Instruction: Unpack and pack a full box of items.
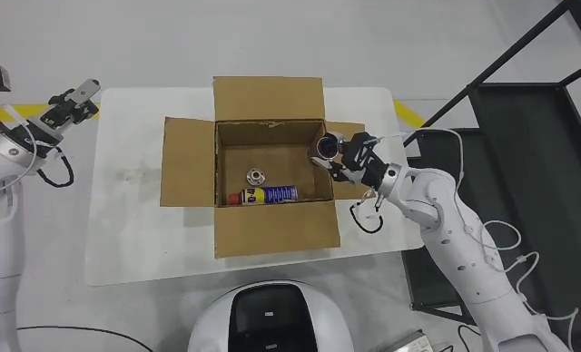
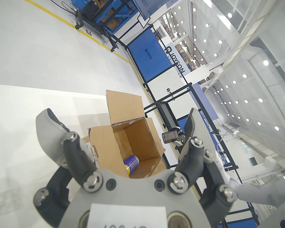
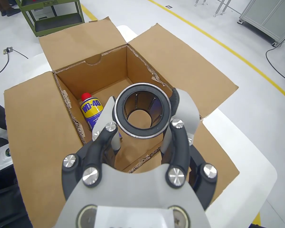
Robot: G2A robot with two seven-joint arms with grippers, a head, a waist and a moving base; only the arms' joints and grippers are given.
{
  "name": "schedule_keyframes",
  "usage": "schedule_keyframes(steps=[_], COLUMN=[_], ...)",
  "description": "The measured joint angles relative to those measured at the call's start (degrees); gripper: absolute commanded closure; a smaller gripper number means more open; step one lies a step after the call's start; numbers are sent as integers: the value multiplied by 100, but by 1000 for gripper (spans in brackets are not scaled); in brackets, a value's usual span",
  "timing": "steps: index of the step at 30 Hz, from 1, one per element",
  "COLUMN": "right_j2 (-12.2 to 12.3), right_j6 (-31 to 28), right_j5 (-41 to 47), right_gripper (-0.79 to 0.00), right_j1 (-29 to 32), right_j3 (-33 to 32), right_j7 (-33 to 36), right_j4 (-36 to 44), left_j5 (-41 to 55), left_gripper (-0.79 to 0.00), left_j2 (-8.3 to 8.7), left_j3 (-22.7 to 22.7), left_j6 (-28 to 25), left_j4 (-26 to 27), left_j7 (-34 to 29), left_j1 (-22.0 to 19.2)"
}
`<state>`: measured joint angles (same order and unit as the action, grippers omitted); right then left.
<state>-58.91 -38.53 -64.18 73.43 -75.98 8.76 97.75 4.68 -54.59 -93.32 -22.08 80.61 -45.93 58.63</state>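
Clamped in right gripper (image 3: 143, 100): dark hollow metal cylinder (image 3: 120, 115). Probably heavy, rigid, slick; squeeze mid-wall. Noting left gripper (image 2: 119, 112) spread, empty.

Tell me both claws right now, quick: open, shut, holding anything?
Left claw: open, holding nothing.
Right claw: shut on a hollow metal cylinder, above the open box.

- White table (image 1: 136, 216): standing on a pale floor.
- Dark metal rack (image 1: 522, 125): standing just beside the table's right edge.
- Green wheeled cart (image 3: 52, 5): sitting on the floor, off the table.
- Yellow floor line (image 3: 204, 34): running diagonally across the floor.
- Grey cabinet (image 3: 268, 8): standing beyond that line.
- Blue partition panels (image 2: 149, 55): lining the hall.
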Motion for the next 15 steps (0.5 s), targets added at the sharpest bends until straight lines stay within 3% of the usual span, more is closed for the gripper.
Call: schedule_keyframes(steps=[11,15], right_j2=[-1,-81], right_j6=[8,-135], right_j5=[-3,-52], right_gripper=[0,0], right_j1=[-1,-487], right_j3=[7,474], right_j7=[5,251], right_j4=[1,-251], left_j5=[0,0], left_gripper=[-785,-785], left_j2=[0,0], left_j3=[0,0], left_j6=[0,0], left_j4=[0,0], left_j7=[0,0], left_j1=[0,0])
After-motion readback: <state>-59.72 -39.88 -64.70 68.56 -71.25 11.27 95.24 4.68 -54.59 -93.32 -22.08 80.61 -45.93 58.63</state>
